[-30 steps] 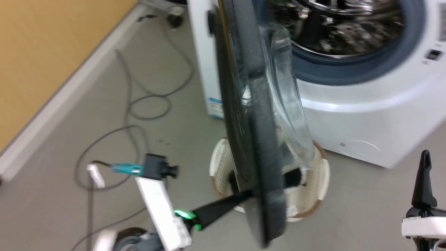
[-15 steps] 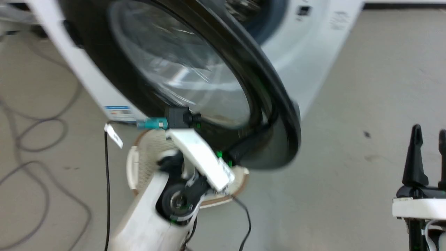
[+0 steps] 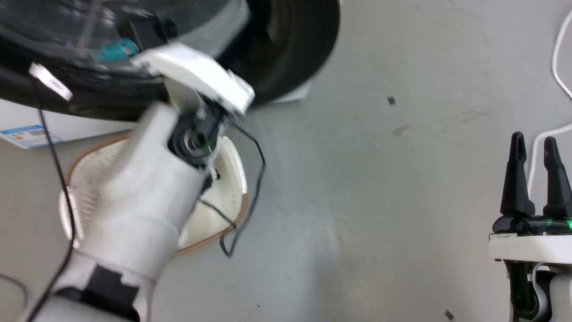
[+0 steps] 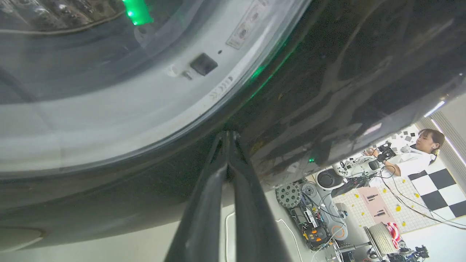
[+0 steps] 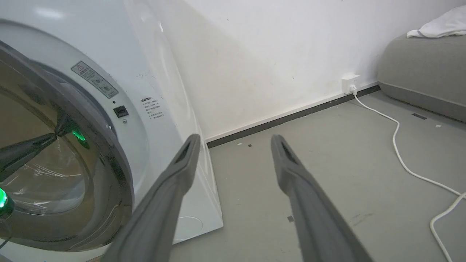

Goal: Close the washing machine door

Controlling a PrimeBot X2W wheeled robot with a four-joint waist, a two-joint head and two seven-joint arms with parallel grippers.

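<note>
The washing machine door (image 3: 290,53), with its wide glossy black rim and clear glass centre, lies nearly flat against the white washing machine (image 5: 156,91). My left gripper (image 4: 227,136) is shut, its tips pressed against the inner edge of the black rim (image 4: 346,72). Through the glass (image 4: 109,109) I see the machine's white front and latch hole. In the right wrist view, a left fingertip (image 5: 51,140) rests on the door beside the rim (image 5: 109,160). My right gripper (image 3: 534,136) (image 5: 236,140) hangs open over bare floor, well right of the machine.
A cream basket (image 3: 214,210) sits on the floor under my left forearm (image 3: 143,192), below the blue label (image 3: 27,134). A white cable (image 5: 397,145) runs from a wall socket (image 5: 350,83) across the grey floor. A grey cushion (image 5: 418,80) lies far right. A person (image 4: 418,156) sits beyond.
The door has swung from standing edge-on and wide open to nearly against the machine, my left arm following it. The head camera turned too. The right gripper has moved sideways.
</note>
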